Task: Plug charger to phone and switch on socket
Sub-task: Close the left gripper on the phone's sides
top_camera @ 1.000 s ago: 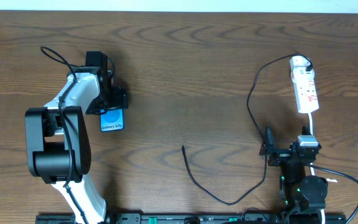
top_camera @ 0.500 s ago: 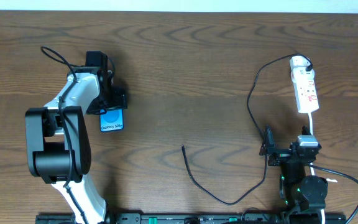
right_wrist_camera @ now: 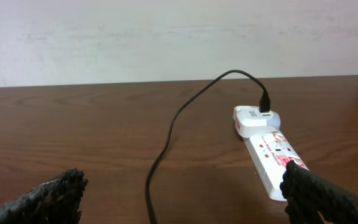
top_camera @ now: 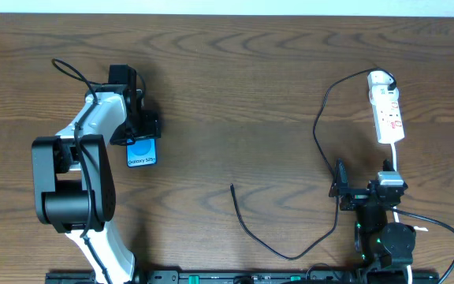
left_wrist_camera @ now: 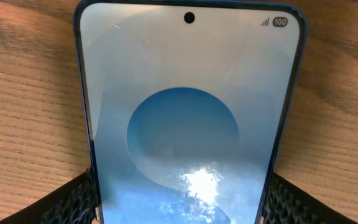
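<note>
The phone (top_camera: 142, 151) lies flat on the table at the left, its blue screen up. In the left wrist view the phone (left_wrist_camera: 185, 124) fills the frame. My left gripper (left_wrist_camera: 182, 202) straddles its middle, a black pad against each long edge. The charger's black cable (top_camera: 315, 130) runs from the white socket (top_camera: 387, 110) at the right, loops down and ends in a free tip (top_camera: 232, 188) at mid table. My right gripper (right_wrist_camera: 185, 202) stands wide open, well above the table, facing the socket (right_wrist_camera: 269, 158) and the cable (right_wrist_camera: 166, 143), touching neither.
The left arm's white and black body (top_camera: 73, 181) covers the table's left front. A thick white cord (top_camera: 396, 162) leaves the socket toward the right arm's base (top_camera: 385, 237). A pale wall (right_wrist_camera: 166, 37) rises behind the table's far edge.
</note>
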